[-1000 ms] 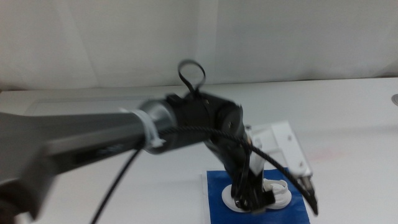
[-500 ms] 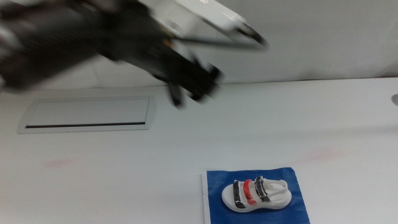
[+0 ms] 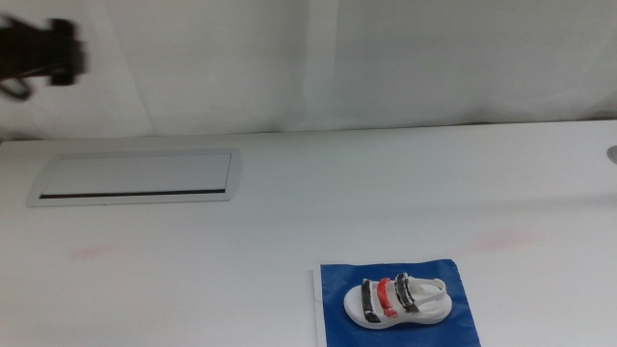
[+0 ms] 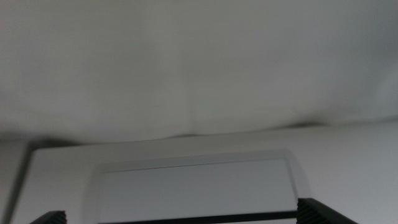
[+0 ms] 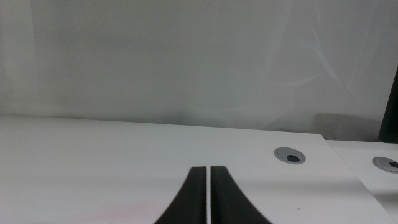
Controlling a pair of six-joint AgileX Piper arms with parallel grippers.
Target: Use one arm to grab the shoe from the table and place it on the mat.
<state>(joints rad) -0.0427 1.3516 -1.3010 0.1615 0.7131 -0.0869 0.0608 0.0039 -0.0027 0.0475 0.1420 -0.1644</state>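
The shoe [image 3: 397,302] lies on its sole on the mat [image 3: 333,289], near the front edge of the surface [image 3: 318,202] in the middle view. Its two black straps and the red strap between them face up, and the white heel loop points to the picture's right. The shoe is fully inside the blue sheet, and nothing touches it. The mat lies flat, with its thin white edge visible on the left side.

Farther back and to the left, well apart from the mat, the long light-grey panel [image 3: 135,175] is set in the surface. A faint pink mark [image 3: 92,253] is on the white top in front of the panel, and another one [image 3: 501,238] is to the right, behind the mat.

My left arm [image 3: 39,56] is high in the upper left corner of the middle view, dark and blurred, far from the shoe. My left gripper [image 4: 180,218] is wide: only the two jaw tips show at the far corners of my left wrist view, and between them I see the grey panel. It holds nothing.

My right gripper [image 5: 208,199] is narrow, the two jaws almost together with a thin gap, and it holds nothing. It waits low over the surface, near a round grey hole [image 5: 290,155].
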